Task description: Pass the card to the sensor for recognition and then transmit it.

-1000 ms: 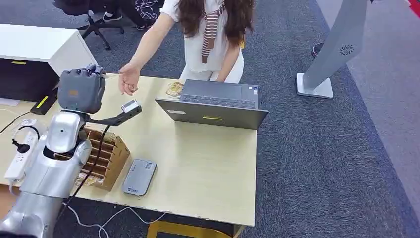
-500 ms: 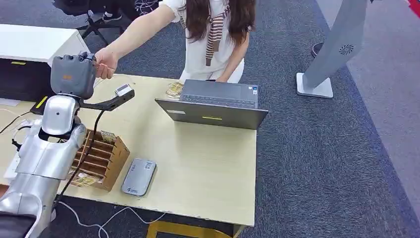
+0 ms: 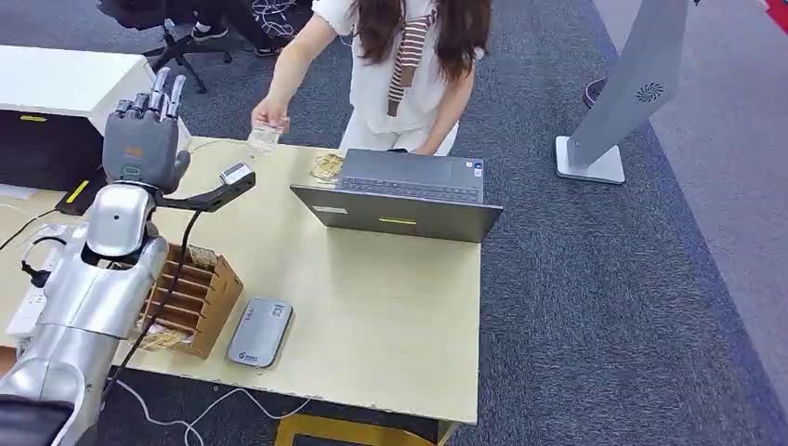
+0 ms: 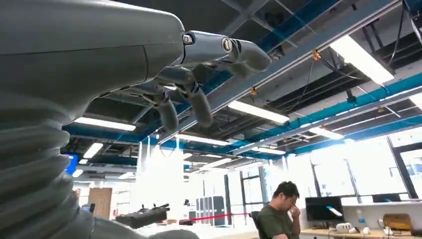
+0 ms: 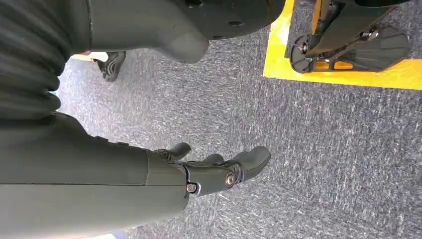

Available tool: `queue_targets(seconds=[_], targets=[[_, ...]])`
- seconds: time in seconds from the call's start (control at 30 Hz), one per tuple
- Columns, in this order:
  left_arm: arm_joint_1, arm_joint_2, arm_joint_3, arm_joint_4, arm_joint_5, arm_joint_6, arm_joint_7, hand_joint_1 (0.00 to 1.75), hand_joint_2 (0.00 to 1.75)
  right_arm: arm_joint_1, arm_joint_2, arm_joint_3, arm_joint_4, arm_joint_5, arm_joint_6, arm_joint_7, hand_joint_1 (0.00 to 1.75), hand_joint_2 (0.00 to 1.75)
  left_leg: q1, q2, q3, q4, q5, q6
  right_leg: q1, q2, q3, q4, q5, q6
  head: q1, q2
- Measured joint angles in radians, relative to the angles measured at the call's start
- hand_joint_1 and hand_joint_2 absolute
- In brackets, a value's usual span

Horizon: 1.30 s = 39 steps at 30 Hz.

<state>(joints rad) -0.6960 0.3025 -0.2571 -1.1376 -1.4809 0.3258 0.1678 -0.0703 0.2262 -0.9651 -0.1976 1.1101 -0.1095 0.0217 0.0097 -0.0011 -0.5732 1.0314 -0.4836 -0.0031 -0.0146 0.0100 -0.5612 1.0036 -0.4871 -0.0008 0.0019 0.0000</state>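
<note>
Grey fingers of your left hand (image 3: 141, 139) stand apart and point upward, holding nothing. Your card (image 3: 265, 137) is now with the person's hand (image 3: 270, 116), at the far edge of the wooden table (image 3: 372, 316). From the left wrist you see ceiling lamps behind the spread fingers (image 4: 196, 102). Your right hand (image 5: 209, 172) hangs over grey carpet (image 5: 323, 149), loosely open and empty.

Card (image 3: 265, 137) face (too small) unreadable
</note>
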Motion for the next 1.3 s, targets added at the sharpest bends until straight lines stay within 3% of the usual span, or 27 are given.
queue_targets(seconds=[0.37,0.53,0.63,0.77,1.03,1.1,1.3], targets=[[0.003,-0.007,0.0,0.009,0.006,0.01,0.0,0.0,1.75,0.0,-0.002,0.0,0.0,0.0,0.0,0.003,0.0,1.75,0.0,0.0,0.0,0.0,0.0,0.0,0.0,0.0,0.0,0.0,0.0,0.0,0.0,0.0],[0.054,-0.013,0.0,-0.011,0.083,0.058,-0.039,0.0,1.75,0.0,-0.004,0.0,0.0,-0.009,-0.002,0.0,0.0,1.75,0.0,0.0,0.0,0.0,0.0,0.0,0.0,0.0,0.0,0.0,0.0,0.0,0.0,0.0],[0.186,-0.016,0.001,-0.128,0.167,0.109,-0.08,0.0,1.75,0.002,-0.005,-0.005,0.0,-0.031,-0.01,-0.001,0.0,1.75,-0.001,0.002,0.0,0.0,-0.001,0.001,-0.001,0.003,0.0,0.0,0.0,0.0,0.0,0.0],[0.381,-0.021,0.001,-0.298,0.172,0.149,-0.095,0.0,1.75,0.005,-0.005,-0.016,0.0,-0.042,-0.019,-0.001,0.0,1.75,-0.001,0.003,-0.001,0.0,-0.002,0.001,-0.001,0.003,-0.002,0.0,-0.001,0.001,0.0,0.0],[0.489,-0.02,0.003,-0.418,0.19,0.147,-0.108,0.0,1.75,0.006,-0.005,-0.027,0.0,-0.045,-0.021,0.0,0.0,1.75,-0.001,0.001,-0.002,-0.001,-0.001,0.001,-0.001,0.001,0.0,0.0,-0.001,0.001,0.0,0.0],[0.571,-0.02,0.008,-0.477,0.194,0.162,-0.136,0.0,1.75,0.006,-0.005,-0.036,0.0,-0.064,-0.028,0.0,0.0,1.75,-0.001,0.005,0.001,-0.001,-0.003,-0.001,-0.001,0.005,0.001,0.0,-0.001,0.001,-0.001,0.0],[0.904,-0.02,0.011,-0.649,0.162,0.306,-0.158,0.0,1.75,0.014,-0.003,-0.065,0.0,-0.094,-0.041,-0.002,0.0,1.75,-0.001,0.005,0.001,-0.001,-0.007,0.0,-0.001,0.006,0.0,0.0,-0.005,0.003,0.0,0.0]])
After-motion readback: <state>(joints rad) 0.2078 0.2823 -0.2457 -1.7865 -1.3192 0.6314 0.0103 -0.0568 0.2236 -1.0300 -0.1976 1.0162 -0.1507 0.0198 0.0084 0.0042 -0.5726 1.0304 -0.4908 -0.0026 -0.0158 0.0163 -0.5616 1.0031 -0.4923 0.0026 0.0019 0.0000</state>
